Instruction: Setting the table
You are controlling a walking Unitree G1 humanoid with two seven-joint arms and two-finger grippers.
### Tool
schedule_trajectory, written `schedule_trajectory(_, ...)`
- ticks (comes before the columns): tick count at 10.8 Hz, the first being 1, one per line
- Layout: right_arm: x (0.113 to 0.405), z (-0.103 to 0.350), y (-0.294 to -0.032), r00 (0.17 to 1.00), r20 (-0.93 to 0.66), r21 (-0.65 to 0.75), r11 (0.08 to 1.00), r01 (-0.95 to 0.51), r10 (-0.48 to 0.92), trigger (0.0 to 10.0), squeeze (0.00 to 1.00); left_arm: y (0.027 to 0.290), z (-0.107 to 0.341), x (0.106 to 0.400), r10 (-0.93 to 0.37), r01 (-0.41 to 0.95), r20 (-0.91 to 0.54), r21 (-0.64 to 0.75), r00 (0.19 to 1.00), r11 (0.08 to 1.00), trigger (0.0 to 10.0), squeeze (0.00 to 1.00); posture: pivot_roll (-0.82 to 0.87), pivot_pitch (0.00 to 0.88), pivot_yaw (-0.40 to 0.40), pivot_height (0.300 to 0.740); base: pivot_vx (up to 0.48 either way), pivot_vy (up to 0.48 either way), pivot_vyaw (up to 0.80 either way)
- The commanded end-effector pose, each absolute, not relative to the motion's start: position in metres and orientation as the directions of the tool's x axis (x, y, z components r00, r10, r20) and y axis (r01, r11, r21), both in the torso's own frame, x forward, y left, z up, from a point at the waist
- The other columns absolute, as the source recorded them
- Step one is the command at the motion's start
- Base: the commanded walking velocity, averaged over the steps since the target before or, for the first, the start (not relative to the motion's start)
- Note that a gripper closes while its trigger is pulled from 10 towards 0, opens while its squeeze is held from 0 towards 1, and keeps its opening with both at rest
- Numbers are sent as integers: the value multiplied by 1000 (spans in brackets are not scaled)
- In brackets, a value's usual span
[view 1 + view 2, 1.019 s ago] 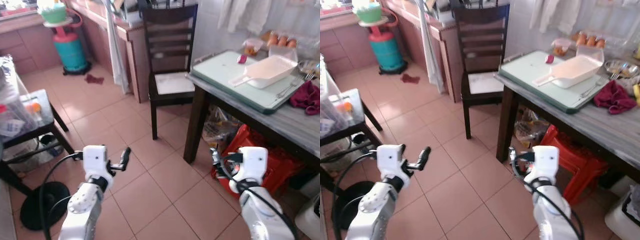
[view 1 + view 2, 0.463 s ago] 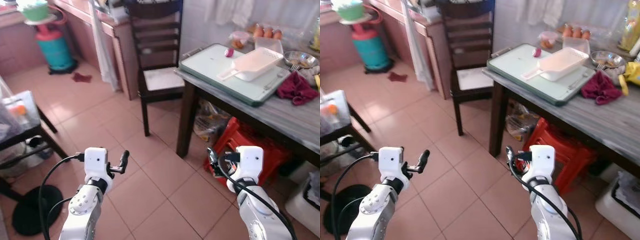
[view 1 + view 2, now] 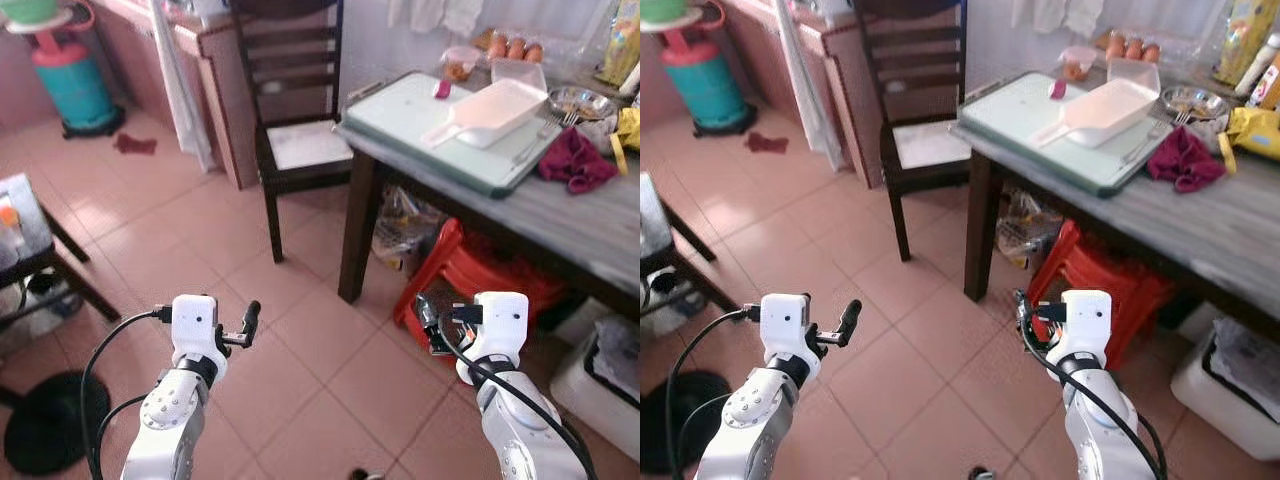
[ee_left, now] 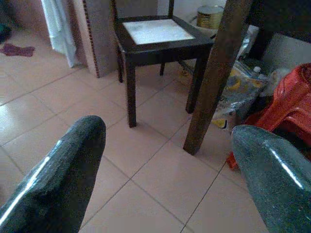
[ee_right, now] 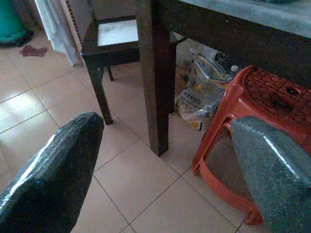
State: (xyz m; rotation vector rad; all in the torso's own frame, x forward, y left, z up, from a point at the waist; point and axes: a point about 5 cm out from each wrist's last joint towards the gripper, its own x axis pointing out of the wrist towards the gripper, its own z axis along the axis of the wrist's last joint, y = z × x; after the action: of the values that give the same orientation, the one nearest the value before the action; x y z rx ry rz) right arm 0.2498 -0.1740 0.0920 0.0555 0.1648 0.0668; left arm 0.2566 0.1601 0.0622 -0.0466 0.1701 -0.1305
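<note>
Left end effector (image 3: pixel 248 322): hanging low over the floor tiles, fingers spread wide, holding nothing.
Right end effector (image 3: pixel 428 325): likewise gaping, empty.
Desk (image 3: pixel 590 215): sitting ahead and above, carrying a white scoop (image 3: pixel 484 111).

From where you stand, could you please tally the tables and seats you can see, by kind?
Dining table: 1
Small side table: 1
Dark wooden chair: 1
Red plastic stool: 1
Total: 4
</note>
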Motion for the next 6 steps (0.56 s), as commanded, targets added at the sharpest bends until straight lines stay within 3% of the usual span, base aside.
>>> schedule_trajectory(1, 249, 90, -178, 983, -173, 66, 997, -45, 55, 10000, 0, 163, 58, 255, -124, 118, -191, -41, 974, 992, 10000, 0, -60, 65, 37, 740, -304, 0, -419)
schedule_trajectory(6, 252, 89, -174, 983, -178, 87, 996, -35, 50, 10000, 0, 164, 57, 257, -123, 119, -194, -32, 973, 992, 10000, 0, -57, 61, 43, 740, -316, 0, -454)
